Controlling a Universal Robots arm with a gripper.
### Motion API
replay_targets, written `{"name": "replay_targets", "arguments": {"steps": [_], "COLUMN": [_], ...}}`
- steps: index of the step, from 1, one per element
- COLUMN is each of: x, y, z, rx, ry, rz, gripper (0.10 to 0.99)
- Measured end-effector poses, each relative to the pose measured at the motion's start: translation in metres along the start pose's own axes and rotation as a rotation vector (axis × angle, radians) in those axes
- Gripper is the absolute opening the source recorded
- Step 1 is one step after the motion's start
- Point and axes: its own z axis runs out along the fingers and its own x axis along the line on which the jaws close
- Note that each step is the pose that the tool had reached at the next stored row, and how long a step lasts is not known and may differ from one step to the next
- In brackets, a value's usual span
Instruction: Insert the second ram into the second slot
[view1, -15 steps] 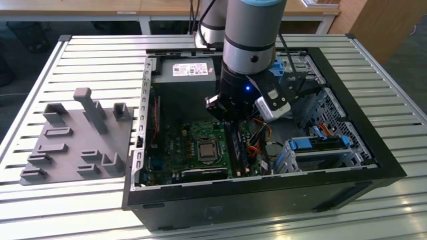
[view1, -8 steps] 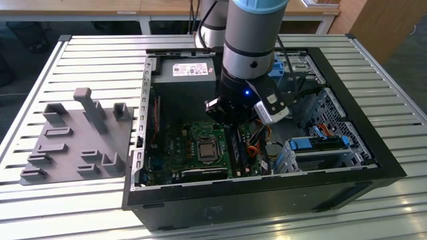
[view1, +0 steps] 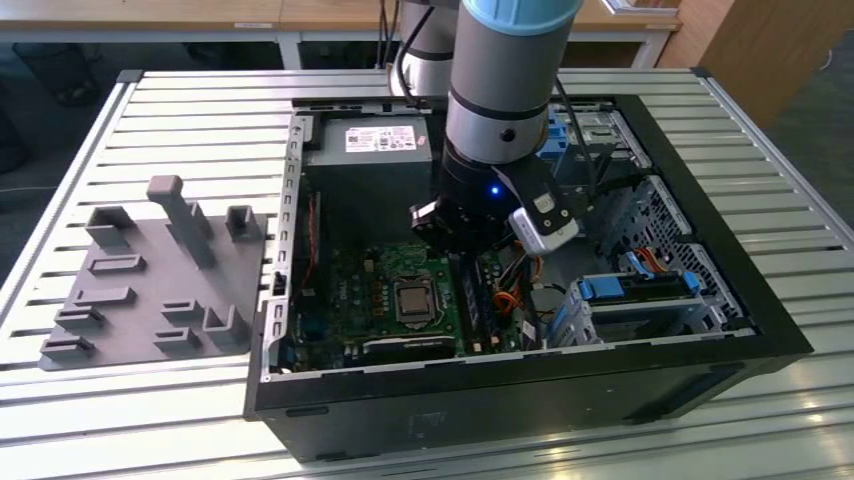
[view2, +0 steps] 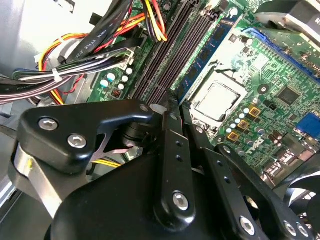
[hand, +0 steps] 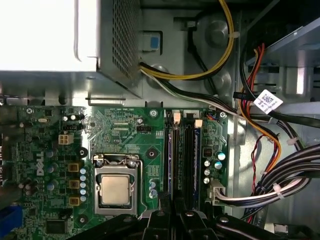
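Second ram, a thin flat blue memory stick (view2: 212, 47), is seen standing on edge in the bank of black slots (hand: 186, 160), on the side of the square silver processor socket (hand: 115, 190). The black gripper (view2: 167, 107) is positioned at one end of the stick, inside the open black computer case (view1: 534, 420). Its grip state cannot be told.
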Motion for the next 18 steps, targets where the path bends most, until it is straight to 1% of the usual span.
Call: {"name": "replay_targets", "arguments": {"steps": [4, 5, 10, 14, 18], "x": [-0.0005, -0.0005, -0.0038, -0.0053, -0.0054], "y": [-0.0055, -0.0059, -0.0055, -0.0053, -0.0052], "z": [0.0009, 0.0017, 0.01, 0.0135, 0.016], "rx": [0.0, 0.0, 0.0, 0.0, 0.0], "ry": [0.0001, 0.0001, 0.0005, 0.0007, 0.0018], "rz": [0.005, 0.007, 0.017, 0.022, 0.051], "gripper": [0.137, 0.137, 0.137, 0.137, 0.137]}}
